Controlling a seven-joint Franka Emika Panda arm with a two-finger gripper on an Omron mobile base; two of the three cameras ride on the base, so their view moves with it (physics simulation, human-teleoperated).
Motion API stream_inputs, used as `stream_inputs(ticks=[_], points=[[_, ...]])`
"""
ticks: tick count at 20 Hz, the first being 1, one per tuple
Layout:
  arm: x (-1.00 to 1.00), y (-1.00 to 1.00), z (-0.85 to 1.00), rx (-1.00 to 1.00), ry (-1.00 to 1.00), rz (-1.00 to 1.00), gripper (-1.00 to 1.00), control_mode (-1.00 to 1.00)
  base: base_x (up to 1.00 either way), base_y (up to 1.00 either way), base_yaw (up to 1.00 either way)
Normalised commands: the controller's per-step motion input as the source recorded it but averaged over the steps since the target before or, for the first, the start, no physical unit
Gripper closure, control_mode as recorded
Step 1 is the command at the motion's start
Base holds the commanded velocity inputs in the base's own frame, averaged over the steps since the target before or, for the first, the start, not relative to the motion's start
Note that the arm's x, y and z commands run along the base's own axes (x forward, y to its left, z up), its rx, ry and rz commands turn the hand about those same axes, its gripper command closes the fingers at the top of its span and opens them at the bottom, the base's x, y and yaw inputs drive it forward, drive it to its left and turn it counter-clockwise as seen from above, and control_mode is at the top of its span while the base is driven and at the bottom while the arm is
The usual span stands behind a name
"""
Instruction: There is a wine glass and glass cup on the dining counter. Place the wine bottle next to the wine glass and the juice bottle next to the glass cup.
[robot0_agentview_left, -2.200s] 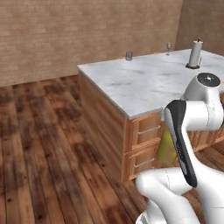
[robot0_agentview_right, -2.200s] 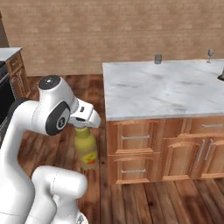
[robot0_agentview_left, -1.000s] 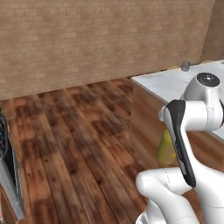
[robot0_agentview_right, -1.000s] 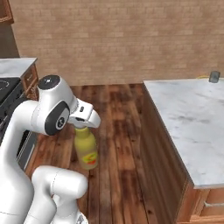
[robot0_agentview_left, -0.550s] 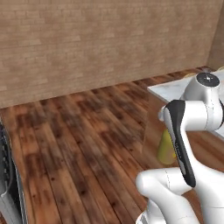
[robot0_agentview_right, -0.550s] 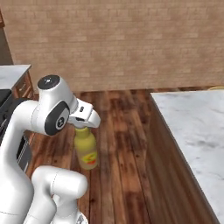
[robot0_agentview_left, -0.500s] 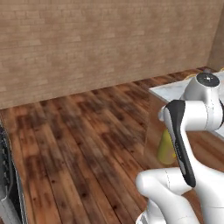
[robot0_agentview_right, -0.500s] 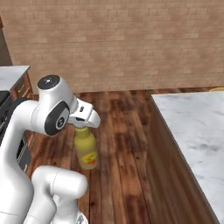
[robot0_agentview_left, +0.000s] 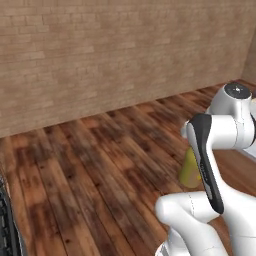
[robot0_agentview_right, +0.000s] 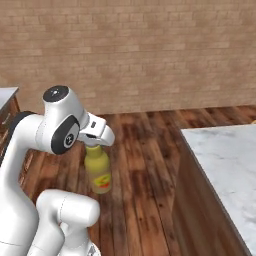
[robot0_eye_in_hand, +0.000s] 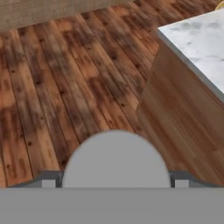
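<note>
Item: juice bottle (robot0_agentview_right: 98, 172), upright, hanging from the hand (robot0_agentview_right: 95, 141), which is clamped wide around its neck, above wooden floor. Dining tabletop (robot0_agentview_right: 227, 165) at 3 o'clock. Risk: bottle swinging loose or clipping the tabletop edge during transit.

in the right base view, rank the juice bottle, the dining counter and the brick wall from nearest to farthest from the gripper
1. juice bottle: held in the gripper by its neck, hanging right below it.
2. dining counter: marble top at the right of the view, across a strip of wooden floor.
3. brick wall: at the back of the room, beyond the floor.
</note>
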Motion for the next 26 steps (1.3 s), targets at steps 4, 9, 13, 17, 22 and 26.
stream_inputs(ticks=[4, 9, 13, 17, 22, 26], points=[[0.0, 0.0, 0.0, 0.0, 0.0, 0.0, 1.0, 1.0, 0.86, 0.37, -0.14], [0.0, 0.0, 0.0, 0.0, 0.0, 0.0, 1.0, 1.0, 0.79, 0.36, -0.23], [0.0, 0.0, 0.0, 0.0, 0.0, 0.0, 1.0, 1.0, 0.8, 0.34, -0.25], [0.0, 0.0, 0.0, 0.0, 0.0, 0.0, 1.0, 1.0, 0.77, 0.32, -0.29], [0.0, 0.0, 0.0, 0.0, 0.0, 0.0, 1.0, 1.0, 0.73, 0.3, -0.35], [0.0, 0.0, 0.0, 0.0, 0.0, 0.0, 1.0, 1.0, 0.71, 0.29, -0.37]])
